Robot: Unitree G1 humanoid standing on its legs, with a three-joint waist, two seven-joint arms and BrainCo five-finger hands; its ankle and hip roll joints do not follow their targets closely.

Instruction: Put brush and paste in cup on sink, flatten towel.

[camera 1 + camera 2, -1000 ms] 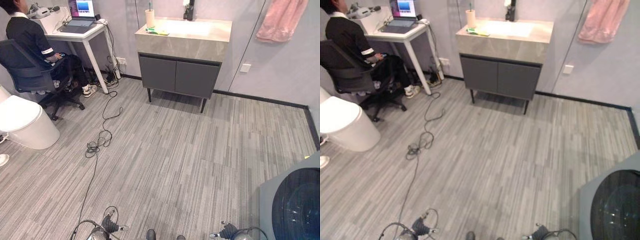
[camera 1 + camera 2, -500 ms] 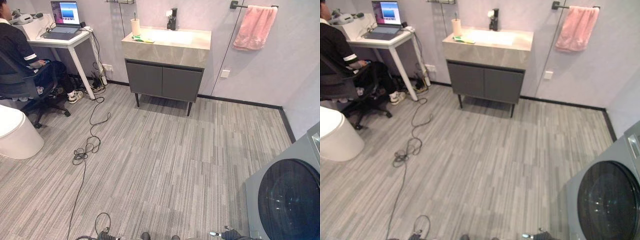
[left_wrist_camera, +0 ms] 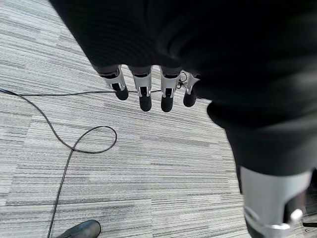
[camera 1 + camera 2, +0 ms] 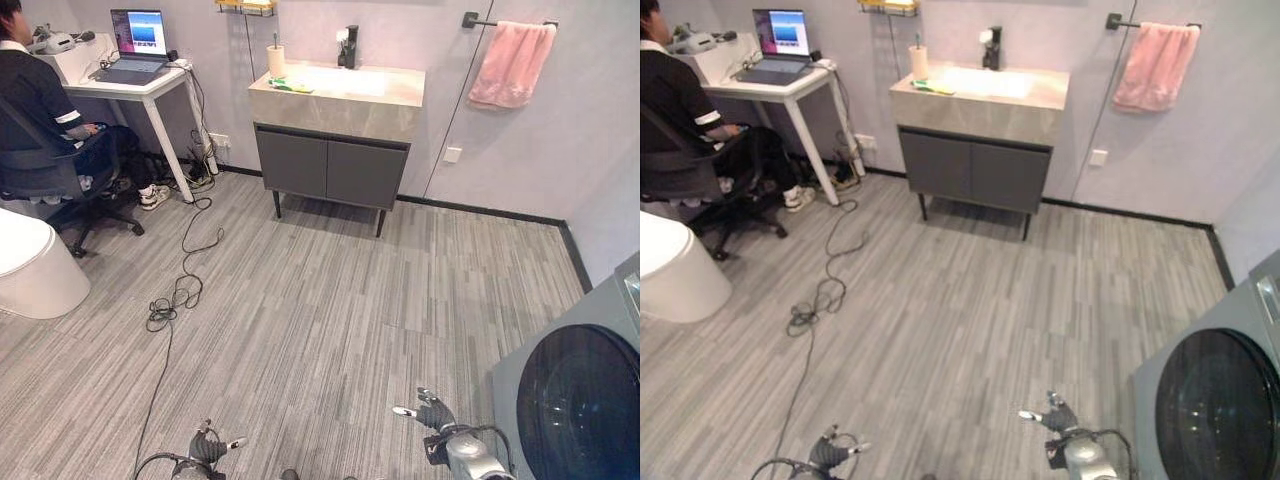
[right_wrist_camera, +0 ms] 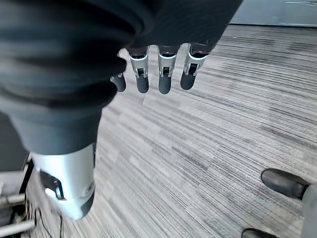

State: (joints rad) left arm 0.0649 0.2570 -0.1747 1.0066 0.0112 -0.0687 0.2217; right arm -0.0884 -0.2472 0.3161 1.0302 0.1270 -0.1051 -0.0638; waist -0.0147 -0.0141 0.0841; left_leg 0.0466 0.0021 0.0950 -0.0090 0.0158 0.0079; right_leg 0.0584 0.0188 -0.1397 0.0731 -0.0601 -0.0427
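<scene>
Nothing of the task looks done yet. At the left, a person (image 4: 40,95) sits at a desk. The left hand (image 4: 205,447) hangs low over the floor, fingers relaxed and empty. Far off, the cup (image 4: 275,60) stands on the sink (image 4: 340,98) tabletop with a green item (image 4: 290,86) beside it. The right hand (image 4: 430,412) is likewise loose and empty. The pink towel (image 4: 510,65) hangs bunched on its rail, unflattened.

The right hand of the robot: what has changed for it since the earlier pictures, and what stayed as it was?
The right hand has risen higher into the head views, open and holding nothing. The left hand stays low, open and empty. The pink towel still hangs bunched on its rail, and the beige cup still stands on the stone-topped sink cabinet.
</scene>
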